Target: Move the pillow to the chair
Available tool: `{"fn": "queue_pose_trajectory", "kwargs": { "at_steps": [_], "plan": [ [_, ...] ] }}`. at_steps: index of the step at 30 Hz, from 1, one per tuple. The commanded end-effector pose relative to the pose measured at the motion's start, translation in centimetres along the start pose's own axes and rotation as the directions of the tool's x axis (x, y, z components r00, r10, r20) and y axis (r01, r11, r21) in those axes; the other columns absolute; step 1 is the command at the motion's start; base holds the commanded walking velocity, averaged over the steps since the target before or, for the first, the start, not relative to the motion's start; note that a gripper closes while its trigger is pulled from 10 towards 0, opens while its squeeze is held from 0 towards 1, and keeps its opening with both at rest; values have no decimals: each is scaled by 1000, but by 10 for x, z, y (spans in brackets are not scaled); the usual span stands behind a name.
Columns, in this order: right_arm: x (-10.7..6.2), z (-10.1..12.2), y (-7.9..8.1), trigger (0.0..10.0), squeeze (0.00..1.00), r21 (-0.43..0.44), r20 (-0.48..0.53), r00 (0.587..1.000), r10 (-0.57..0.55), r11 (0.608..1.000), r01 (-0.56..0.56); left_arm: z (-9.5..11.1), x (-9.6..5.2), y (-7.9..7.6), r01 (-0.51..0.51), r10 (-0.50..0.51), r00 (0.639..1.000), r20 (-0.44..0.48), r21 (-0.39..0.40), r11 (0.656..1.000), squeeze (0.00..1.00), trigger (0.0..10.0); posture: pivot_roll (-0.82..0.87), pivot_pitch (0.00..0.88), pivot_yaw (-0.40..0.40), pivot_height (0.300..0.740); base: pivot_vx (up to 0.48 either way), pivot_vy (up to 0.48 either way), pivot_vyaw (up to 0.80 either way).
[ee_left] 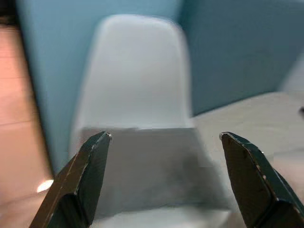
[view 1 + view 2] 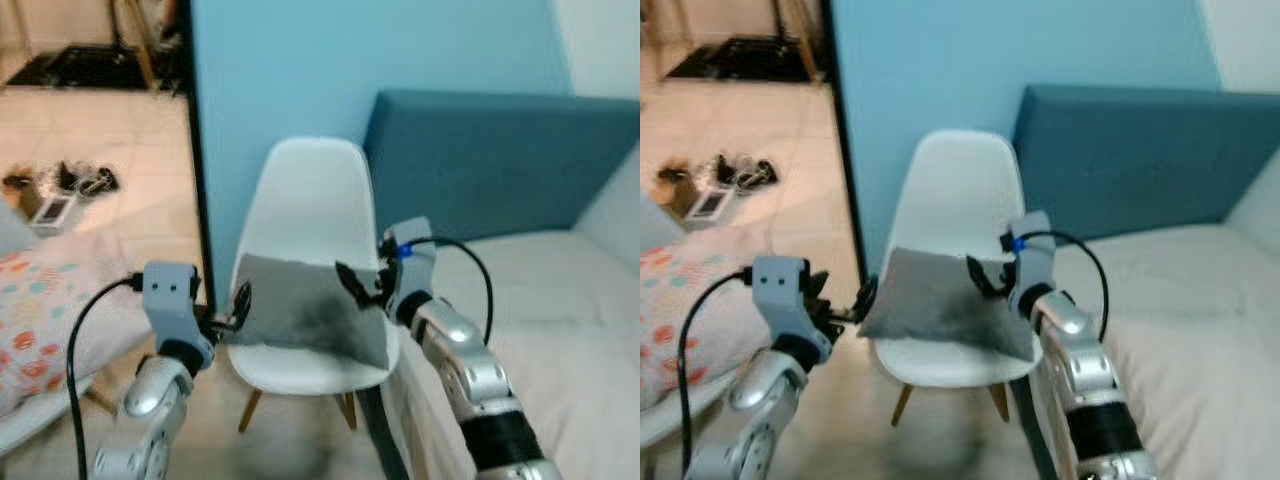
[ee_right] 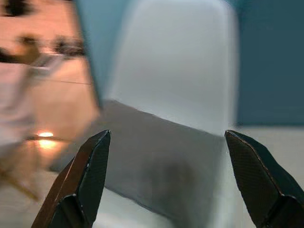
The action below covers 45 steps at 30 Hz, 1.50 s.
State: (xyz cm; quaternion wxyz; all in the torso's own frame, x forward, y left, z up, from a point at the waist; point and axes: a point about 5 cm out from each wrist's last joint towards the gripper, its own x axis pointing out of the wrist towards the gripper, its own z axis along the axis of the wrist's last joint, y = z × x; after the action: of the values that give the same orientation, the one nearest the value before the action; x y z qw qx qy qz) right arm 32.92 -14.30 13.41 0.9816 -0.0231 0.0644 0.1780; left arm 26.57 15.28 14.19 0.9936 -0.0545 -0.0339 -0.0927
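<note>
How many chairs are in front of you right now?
2: one white chair stands against the blue wall beside the bed, with the grey pillow on its seat, and another is at the left under the patterned cushion. Others may be out of frame.

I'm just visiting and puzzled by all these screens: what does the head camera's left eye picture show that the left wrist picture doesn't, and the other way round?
The left eye view alone shows both silver arms, with the left gripper and right gripper at either end of the grey pillow, plus the tiled floor and a patterned cushion. The left wrist view alone looks close along that gripper's own two black fingers, jaws spread wide apart. Both show the pillow lying on the white chair, the blue wall and the pale bed.
</note>
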Motion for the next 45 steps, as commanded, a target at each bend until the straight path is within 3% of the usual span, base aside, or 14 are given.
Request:
{"fn": "queue_pose_trajectory", "kwargs": {
  "at_steps": [1, 13, 37, 45],
  "plan": [
    [0, 1, -5, 10000, 0, 8, -8, 1000, -27, 1000, 27, -5, -2, -2, 23, -23, 999, -27, -13, 1000, 0, 10000, -32, 0, -86, 740, 0, 0, -744],
    [0, -4, -6, 10000, 0, 4, -39, 998, -45, 999, 45, -12, -7, -5, 85, -86, 995, -53, -18, 996, 0, 10000, -32, 0, -90, 740, 0, 0, -746],
    [1, -5, -11, 10000, 0, -14, -62, 995, -74, 997, 73, -10, -7, -4, 83, -84, 996, -34, -25, 996, 0, 10000, -30, 0, -95, 740, 0, 0, -745],
    [1, -4, -4, 10000, 0, -16, -32, 999, -10, 1000, 9, -11, -7, -1, 56, -57, 998, -31, -40, 998, 0, 10000, -32, 0, -93, 740, 0, 0, -746]
  ]
}}
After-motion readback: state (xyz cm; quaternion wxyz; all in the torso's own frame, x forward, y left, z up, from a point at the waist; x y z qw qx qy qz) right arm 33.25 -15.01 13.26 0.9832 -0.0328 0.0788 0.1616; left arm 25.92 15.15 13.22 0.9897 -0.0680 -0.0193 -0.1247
